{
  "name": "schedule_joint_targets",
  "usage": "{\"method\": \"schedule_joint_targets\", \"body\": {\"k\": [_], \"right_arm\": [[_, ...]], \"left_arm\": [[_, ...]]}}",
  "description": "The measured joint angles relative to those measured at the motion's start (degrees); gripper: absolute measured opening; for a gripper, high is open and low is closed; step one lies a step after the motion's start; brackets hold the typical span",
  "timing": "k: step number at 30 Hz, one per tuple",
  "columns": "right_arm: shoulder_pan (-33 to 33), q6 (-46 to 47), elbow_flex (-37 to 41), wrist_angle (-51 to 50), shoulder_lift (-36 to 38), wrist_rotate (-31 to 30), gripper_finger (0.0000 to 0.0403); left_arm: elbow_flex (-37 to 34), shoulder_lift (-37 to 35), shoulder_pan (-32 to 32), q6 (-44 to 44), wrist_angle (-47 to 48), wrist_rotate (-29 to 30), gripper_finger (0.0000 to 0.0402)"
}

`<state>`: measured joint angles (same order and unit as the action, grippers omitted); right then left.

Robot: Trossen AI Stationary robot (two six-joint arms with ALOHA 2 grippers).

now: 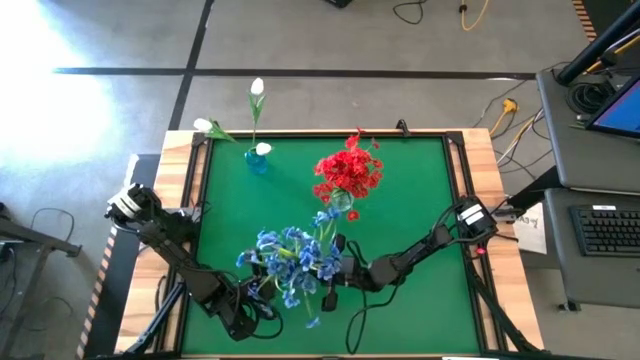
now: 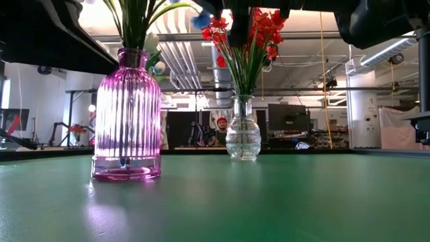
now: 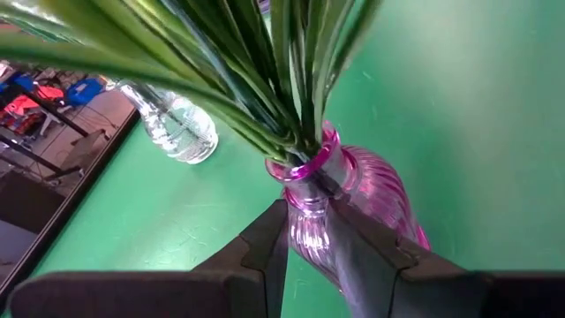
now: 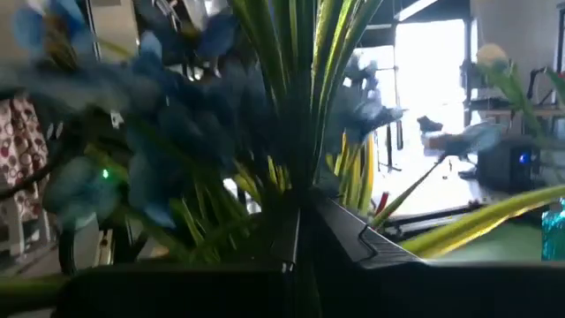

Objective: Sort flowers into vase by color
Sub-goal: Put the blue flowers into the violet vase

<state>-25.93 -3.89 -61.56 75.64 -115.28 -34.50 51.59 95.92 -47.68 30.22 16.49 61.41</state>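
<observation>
Already most of the sorting looks done. The blue flowers [image 1: 290, 258] stand bunched in the pink ribbed vase [image 2: 126, 114] near the front of the green table [image 1: 410, 190], their stems [image 3: 265, 79] crowding through its neck. The red flowers [image 1: 348, 170] fill the clear glass vase [image 2: 242, 136] farther back, toward the middle of the table. At the far edge, a small blue vase [image 1: 257, 158] holds three white flowers, and one of them leans out over the table's wooden rim.

The left gripper [image 3: 305, 243] sits at the pink vase with a finger on either side of the neck just under the lip, closed against the glass and steadying it. The right gripper [image 4: 296, 221] reaches into the blue bunch from the other side; its fingers are pressed together among the stems, and whether one stem is pinched between them cannot be told through the leaves.

By my reckoning, the reds are finished and the blues are all but finished, with the present step being the last settling of a blue stem into the pink vase. What remains is for the arms to let go.
</observation>
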Motion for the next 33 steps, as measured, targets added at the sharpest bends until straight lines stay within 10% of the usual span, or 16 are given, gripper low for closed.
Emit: {"method": "schedule_joint_targets", "body": {"k": [21,33], "right_arm": [[-0.12,2.98,0.00,-9.33,0.11,-0.02,0.0019],[-2.61,3.93,0.10,-14.08,1.31,-7.53,0.0148]], "left_arm": [[0.00,0.00,0.07,0.02,-0.17,0.07,0.0077],[0.00,0.02,0.07,0.07,-0.11,0.00,0.0077]]}}
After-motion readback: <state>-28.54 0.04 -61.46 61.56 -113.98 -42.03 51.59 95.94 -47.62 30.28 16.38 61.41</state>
